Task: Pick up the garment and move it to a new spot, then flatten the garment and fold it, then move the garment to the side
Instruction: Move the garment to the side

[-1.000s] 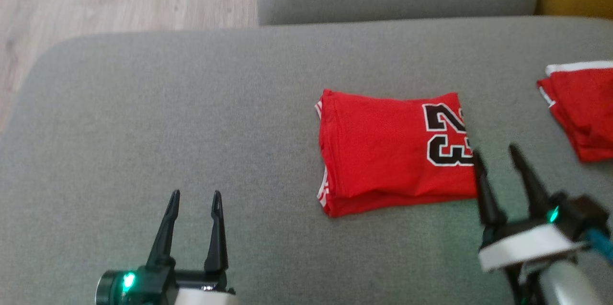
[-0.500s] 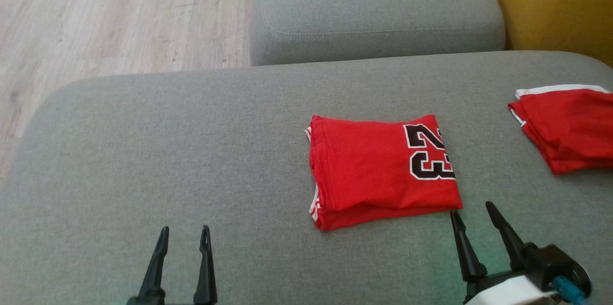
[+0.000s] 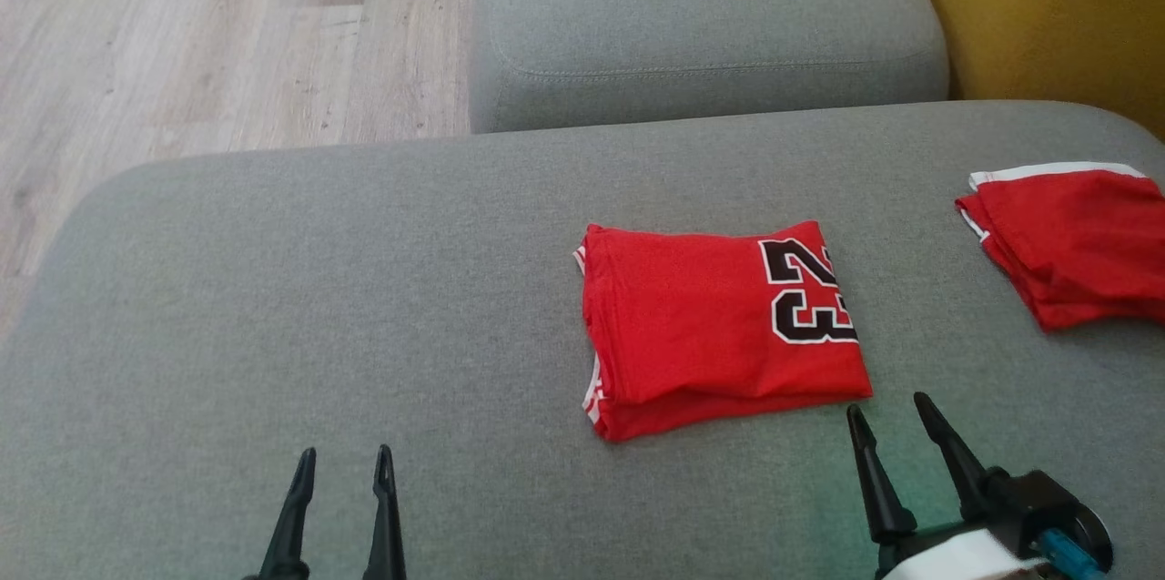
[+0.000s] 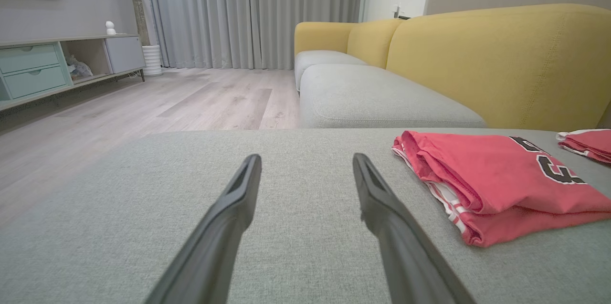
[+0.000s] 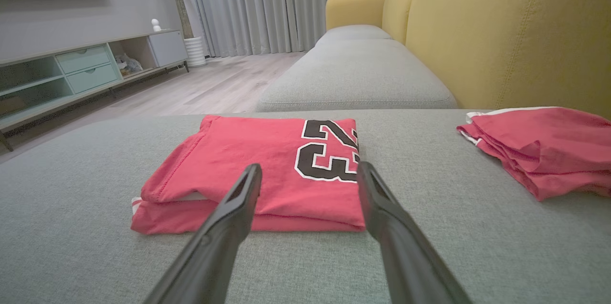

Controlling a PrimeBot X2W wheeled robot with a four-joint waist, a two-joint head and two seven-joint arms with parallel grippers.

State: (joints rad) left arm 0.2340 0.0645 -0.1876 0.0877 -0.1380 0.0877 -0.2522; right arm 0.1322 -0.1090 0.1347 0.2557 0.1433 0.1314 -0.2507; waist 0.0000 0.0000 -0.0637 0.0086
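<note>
Red and folded flat, the shirt (image 3: 719, 325) with the black number lies on the grey cushion (image 3: 273, 307), just ahead of the right pincer (image 3: 887, 405) and a little to its left, not touching it. The right pincer's two fingers are apart and hold nothing, and so are those of the left pincer (image 3: 345, 452), which has the shirt well off to its right. Another red cloth (image 3: 1074, 243) lies ahead of the right pincer on its right side, apart from the shirt.
</note>
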